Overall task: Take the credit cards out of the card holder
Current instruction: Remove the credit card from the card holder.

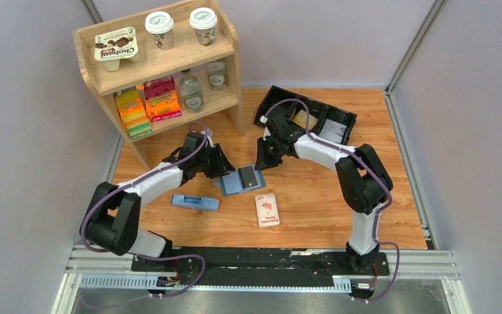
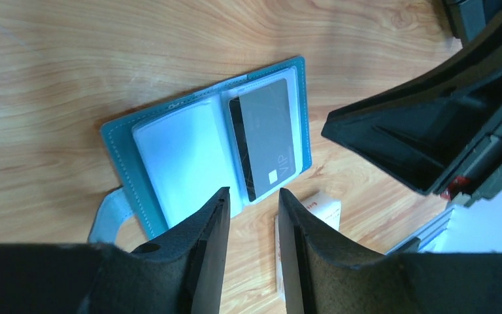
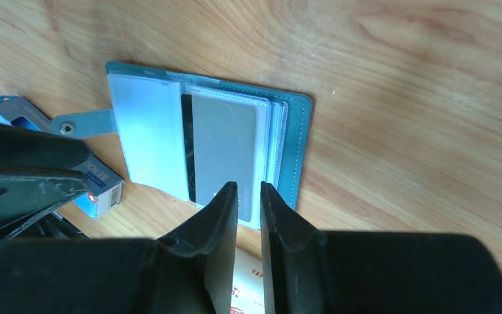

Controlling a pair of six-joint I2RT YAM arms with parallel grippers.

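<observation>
Grey panel walls (image 1: 33,131) are enclosing a wood-grain worktop (image 1: 340,196).

Containers: the card holder (image 1: 230,187) is lying open and flat at the centre of the overhead frame, between the two end effectors. In the left wrist view its right panel is holding a dark grey card (image 2: 265,134) marked VIP inside a clear sleeve. The left panel's sleeve is looking plain and pale. Further sleeves are stacking beneath that card in the right wrist view. A snap strap (image 3: 82,124) is trailing from the holder's left edge there. A black tray (image 1: 343,121) is sitting at the upper right of the worktop with a tan flat item (image 1: 299,119) inside, too small to identify. A wooden shelf unit (image 1: 232,62) at the upper left is carrying two lidded cups (image 1: 160,29), a yoghurt multipack (image 1: 115,47), glass jars (image 1: 190,91) and coloured boxes (image 1: 163,99).

Left end effector (image 2: 253,193): hovering released at the holder's upper left edge, with wood showing through its gap. Right end effector (image 3: 248,186): standing at the holder's upper right corner with fingers nearly together. Whether it is pinching card or sleeve cannot be told.

Surface: a narrow pale blue box (image 1: 195,202) is lying just lower left of the holder and a white pack (image 1: 267,209) lower right.

Obscured: in the overhead frame both end effectors are overlapping the holder's upper edge. The print on the card's face is blurring in the right wrist view.
</observation>
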